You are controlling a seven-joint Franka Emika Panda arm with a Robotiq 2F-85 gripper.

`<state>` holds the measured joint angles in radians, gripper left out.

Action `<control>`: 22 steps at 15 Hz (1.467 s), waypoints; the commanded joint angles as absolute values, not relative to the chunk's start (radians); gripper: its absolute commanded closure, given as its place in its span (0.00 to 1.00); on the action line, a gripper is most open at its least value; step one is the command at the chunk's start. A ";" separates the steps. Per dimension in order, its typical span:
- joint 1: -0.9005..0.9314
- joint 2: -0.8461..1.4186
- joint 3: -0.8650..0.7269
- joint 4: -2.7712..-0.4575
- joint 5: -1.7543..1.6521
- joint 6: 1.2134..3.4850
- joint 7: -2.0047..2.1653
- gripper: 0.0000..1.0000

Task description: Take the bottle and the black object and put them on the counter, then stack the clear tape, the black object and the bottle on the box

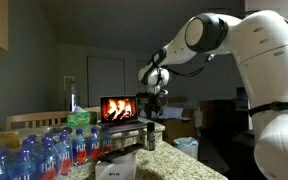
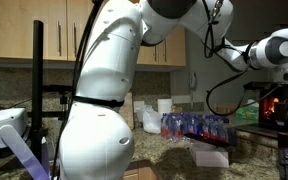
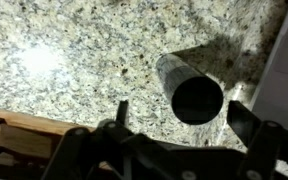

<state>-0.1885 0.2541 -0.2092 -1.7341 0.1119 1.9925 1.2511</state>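
The big white arm (image 1: pixel 254 60) is filling the right side of this dim kitchen, reaching in from the right and bending down toward the middle of the scene. Under it the speckled granite tabletop (image 3: pixel 64 50) is running off to the left. At its near left a crowd of clear water bottles (image 1: pixel 44 150) with blue and red labels is standing packed together. A screen (image 1: pixel 119 108) showing a fire is glowing on the far side. Near the front edge, what I am taking for the box (image 1: pixel 119 168) is sitting low and white, just left of the spot the arm is working over.

The claw (image 1: pixel 156 98) is hanging wrist-down, spread wide apart with nothing in it. The bottle (image 1: pixel 150 135) is standing upright on the tabletop straight beneath it, not touching it, with its long axis pointing up at the claw. Seen from the wrist, its dark round top (image 3: pixel 197 100) is sitting in the gap between the two fingers (image 3: pixel 246 120), a little toward the right one. I am judging that the grasp is asking for a straight drop, nudged slightly right. The slim bottle looks easy to tip if one finger meets it first.
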 commanded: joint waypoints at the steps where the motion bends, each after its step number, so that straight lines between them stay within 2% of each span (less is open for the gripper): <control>1: -0.211 0.269 -0.218 -1.708 0.147 1.915 1.192 0.00; 22: -0.205 0.304 -0.208 -1.691 0.172 2.061 1.182 0.00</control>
<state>-0.1936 0.3194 -0.2054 -1.6847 0.1332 2.0279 1.2288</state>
